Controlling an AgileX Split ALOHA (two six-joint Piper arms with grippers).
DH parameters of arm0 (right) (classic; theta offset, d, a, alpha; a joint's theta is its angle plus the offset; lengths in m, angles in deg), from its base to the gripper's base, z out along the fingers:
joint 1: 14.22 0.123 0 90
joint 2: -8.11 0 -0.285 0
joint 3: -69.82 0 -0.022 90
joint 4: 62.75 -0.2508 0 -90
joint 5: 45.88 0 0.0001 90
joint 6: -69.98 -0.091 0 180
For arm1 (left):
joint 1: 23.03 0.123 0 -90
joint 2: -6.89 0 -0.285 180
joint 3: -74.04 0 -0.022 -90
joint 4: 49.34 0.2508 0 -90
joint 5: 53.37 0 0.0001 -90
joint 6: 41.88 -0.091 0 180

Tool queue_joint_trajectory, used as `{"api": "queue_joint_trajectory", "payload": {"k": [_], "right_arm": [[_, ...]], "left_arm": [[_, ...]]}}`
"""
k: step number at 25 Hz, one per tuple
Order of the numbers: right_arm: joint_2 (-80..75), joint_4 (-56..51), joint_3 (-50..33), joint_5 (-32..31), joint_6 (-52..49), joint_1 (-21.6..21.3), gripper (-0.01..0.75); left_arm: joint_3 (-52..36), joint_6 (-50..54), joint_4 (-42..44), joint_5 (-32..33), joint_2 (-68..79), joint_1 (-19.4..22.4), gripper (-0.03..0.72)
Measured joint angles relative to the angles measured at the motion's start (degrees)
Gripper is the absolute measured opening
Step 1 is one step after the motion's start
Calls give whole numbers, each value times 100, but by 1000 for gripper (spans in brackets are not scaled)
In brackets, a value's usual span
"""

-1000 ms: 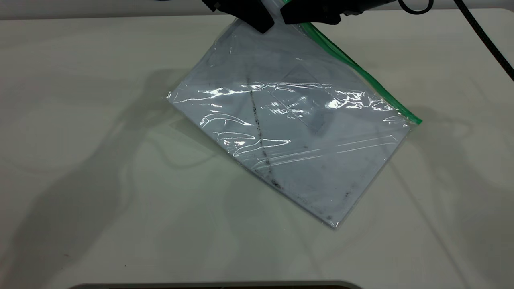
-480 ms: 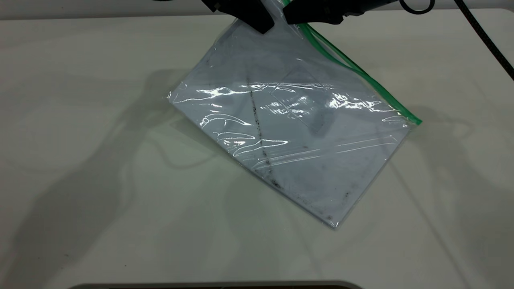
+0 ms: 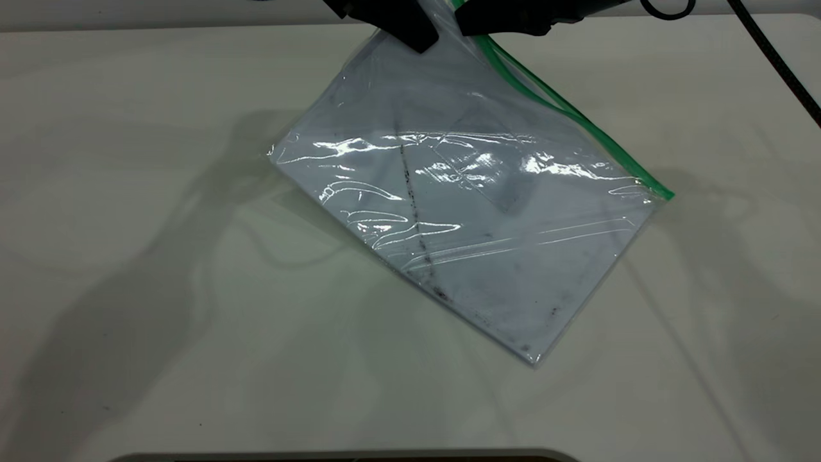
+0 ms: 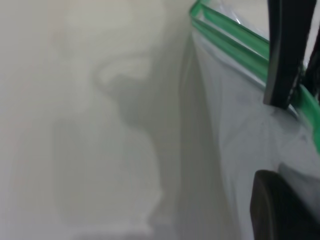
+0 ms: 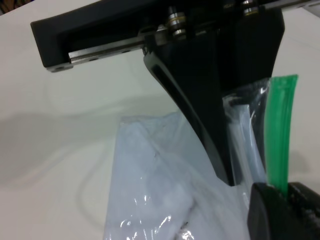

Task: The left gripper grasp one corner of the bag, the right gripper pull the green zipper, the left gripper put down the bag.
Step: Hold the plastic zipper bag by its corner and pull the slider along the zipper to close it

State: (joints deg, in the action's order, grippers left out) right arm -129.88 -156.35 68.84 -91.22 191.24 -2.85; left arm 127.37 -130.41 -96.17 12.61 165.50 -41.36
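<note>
The bag (image 3: 468, 212), a clear pouch with a white sheet inside, hangs tilted from its far corner while its near corner rests on the table (image 3: 128, 256). My left gripper (image 3: 420, 40) is shut on that raised corner, and one of its fingers (image 4: 282, 210) lies against the plastic. My right gripper (image 3: 463, 27) sits just beside it, shut on the green zipper (image 3: 596, 135). The green strip (image 5: 279, 130) runs down between the right gripper's fingers (image 5: 270, 215). Near the grippers the zipper parts into two green strands (image 3: 513, 70). The slider tab is hidden.
A black cable (image 3: 776, 58) trails from the right arm across the table's far right. A dark edge (image 3: 346, 457) shows at the front of the table. Bare table surface lies to the left and in front of the bag.
The right gripper has closed on the zipper. The green strip below it has split into two strands. The left gripper and the bag have stayed put.
</note>
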Motion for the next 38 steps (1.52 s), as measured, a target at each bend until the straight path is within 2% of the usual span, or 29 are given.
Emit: {"api": "queue_joint_trajectory", "payload": {"k": [5,29,38], "right_arm": [[18,-147,34,198,0,5,33],[72,-326,103,919,-5,61,33],[-9,-289,110,1250,-5,48,33]], "left_arm": [[-6,-99,-333,-182,-29,128,51],[0,-259,-796,-405,-232,339,51],[0,-303,-1150,-470,-232,583,51]]}}
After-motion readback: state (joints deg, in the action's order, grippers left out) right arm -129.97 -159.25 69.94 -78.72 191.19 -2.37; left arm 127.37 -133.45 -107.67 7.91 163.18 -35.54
